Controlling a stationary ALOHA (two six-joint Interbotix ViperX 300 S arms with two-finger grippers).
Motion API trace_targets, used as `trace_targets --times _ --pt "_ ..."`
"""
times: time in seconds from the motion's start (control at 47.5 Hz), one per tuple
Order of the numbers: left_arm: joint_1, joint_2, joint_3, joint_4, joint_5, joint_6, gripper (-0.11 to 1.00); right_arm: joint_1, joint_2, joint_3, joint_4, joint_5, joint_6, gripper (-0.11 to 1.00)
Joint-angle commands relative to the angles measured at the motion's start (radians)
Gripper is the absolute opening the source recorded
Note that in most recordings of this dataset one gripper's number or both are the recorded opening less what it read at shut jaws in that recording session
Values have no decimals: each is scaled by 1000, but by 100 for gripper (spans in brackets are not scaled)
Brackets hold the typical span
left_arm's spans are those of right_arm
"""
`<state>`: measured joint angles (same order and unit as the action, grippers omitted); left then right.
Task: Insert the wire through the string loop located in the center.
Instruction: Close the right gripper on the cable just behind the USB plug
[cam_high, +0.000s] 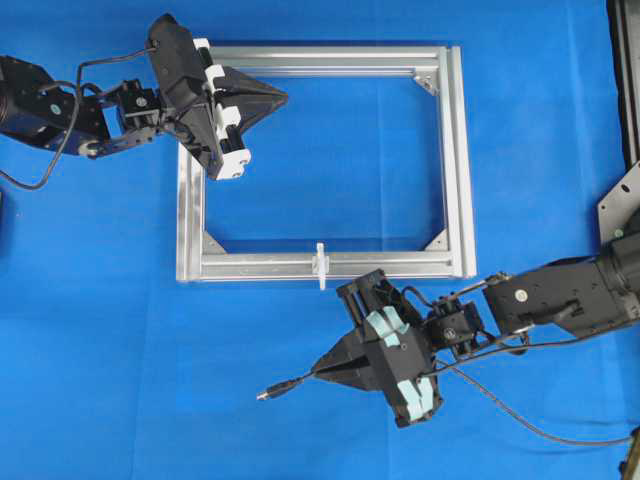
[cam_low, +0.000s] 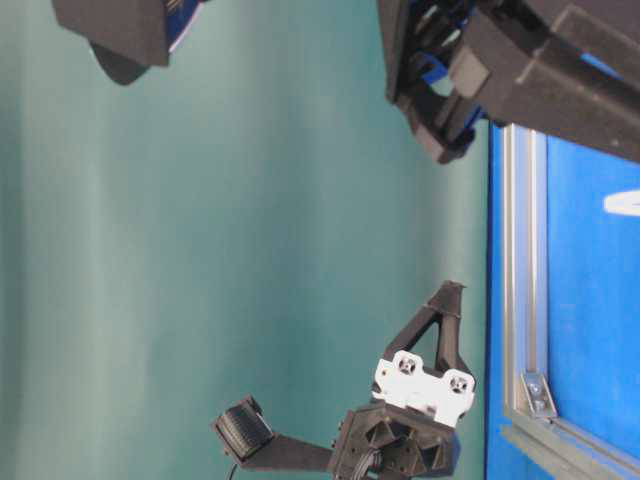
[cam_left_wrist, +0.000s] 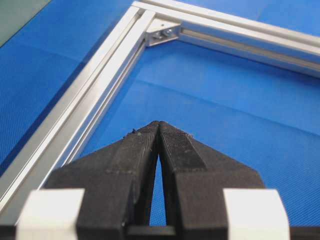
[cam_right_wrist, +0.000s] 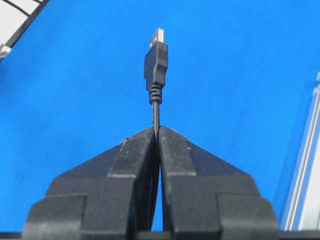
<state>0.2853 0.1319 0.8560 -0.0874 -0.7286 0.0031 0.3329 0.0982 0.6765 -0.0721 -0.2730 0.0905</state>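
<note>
Right wrist view gives me my closest read: my right gripper (cam_right_wrist: 156, 131) has its jaws pressed together on the wire (cam_right_wrist: 156, 65), pinching the thin black cable just behind the plug, so the plug and its metal tip stick out straight ahead over bare blue cloth. Overhead, that same gripper (cam_high: 322, 370) sits nearest me, just short of the near rail of the silver frame (cam_high: 455, 160), with the plug pointing left, roughly along the rail instead of toward it, and the rest of the wire (cam_high: 500, 405) trailing off to the right. A little farther on, the string loop (cam_high: 321, 264) stands as a small white piece on the middle of that near rail, apart from the plug tip and a bit right of it. Farthest away, my left gripper (cam_high: 283, 97) is closed on nothing, parked over the far left corner of the frame. As I judge it, the pickup is done and the hold looks secure, but the threading has not begun: I need to swing the plug round to face the loop, line it up, and push it through.
</note>
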Motion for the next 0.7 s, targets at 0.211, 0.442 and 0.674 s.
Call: trace_targets --times 0.211,0.442,0.674 --pt "3 -31 -6 3 -6 2 0 8 -37 -26 2 12 3 -2" --pt "3 -31 -8 3 -6 -6 0 8 -37 -25 3 12 3 -2" --pt "3 -31 -9 3 -6 -35 0 8 -37 -25 2 12 3 -2"
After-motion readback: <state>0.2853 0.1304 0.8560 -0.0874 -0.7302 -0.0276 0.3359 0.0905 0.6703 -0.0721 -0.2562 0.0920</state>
